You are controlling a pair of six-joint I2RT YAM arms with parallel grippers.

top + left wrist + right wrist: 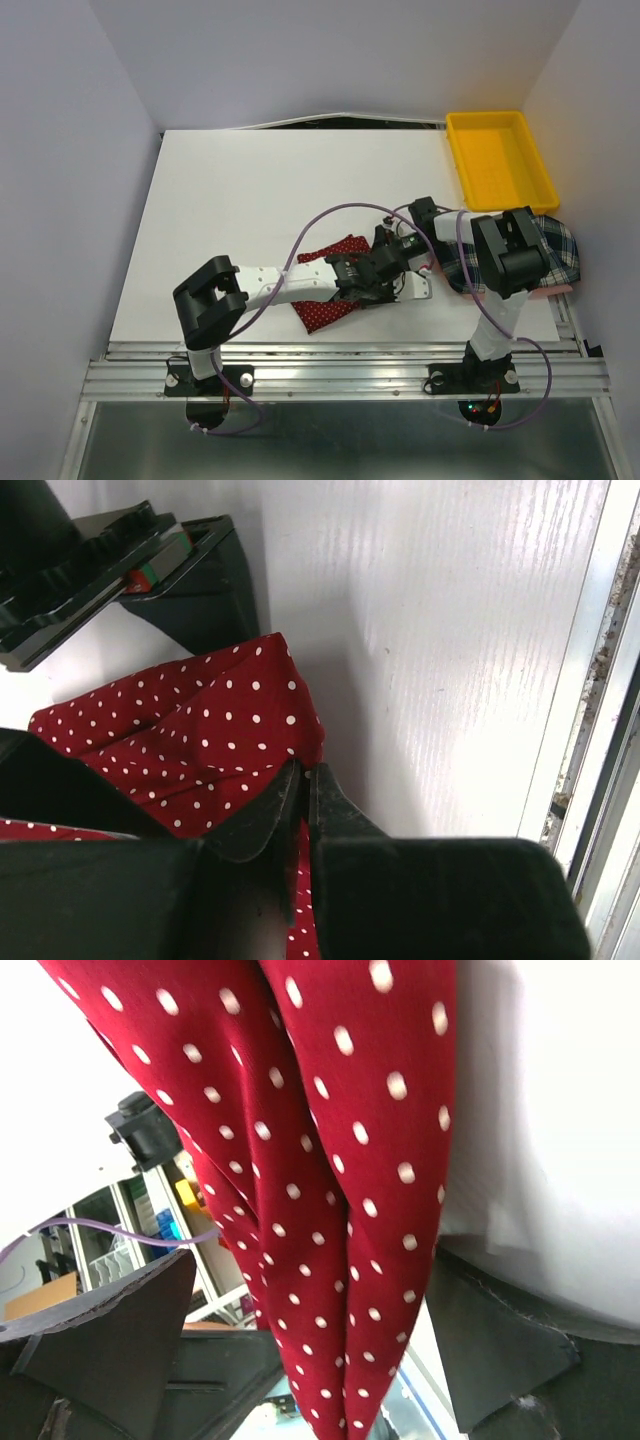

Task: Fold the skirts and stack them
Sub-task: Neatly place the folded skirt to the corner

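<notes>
left claw (305, 778), closest to its own wrist lens: jaws pressed together, pinching a raised fold of the red skirt (200, 730). the cloth is dark red with small white dots. it bunches up toward the pinch, and a narrow strip runs on between the jaws toward the lens. bare white table (450, 680) shows to the right of the cloth.

right claw (315, 1260): jaws spread wide, one at each lower corner of its wrist view. a hanging band of the red skirt passes through the gap. whether the cloth touches either jaw cannot be told.

overhead view: both claws meet over the middle of the table, toward the near edge, the right claw just beyond the left. the red skirt lies crumpled close to the near edge, about midway along it, partly hidden under the left arm. the plaid skirt (558, 245) lies heaped at the right edge, toward the near right corner, partly behind the right arm's raised elbow and well apart from the red skirt. the yellow tray (495, 160) sits in the far right corner, its near end just beside the plaid skirt. the skirts are not yet stacked.
</notes>
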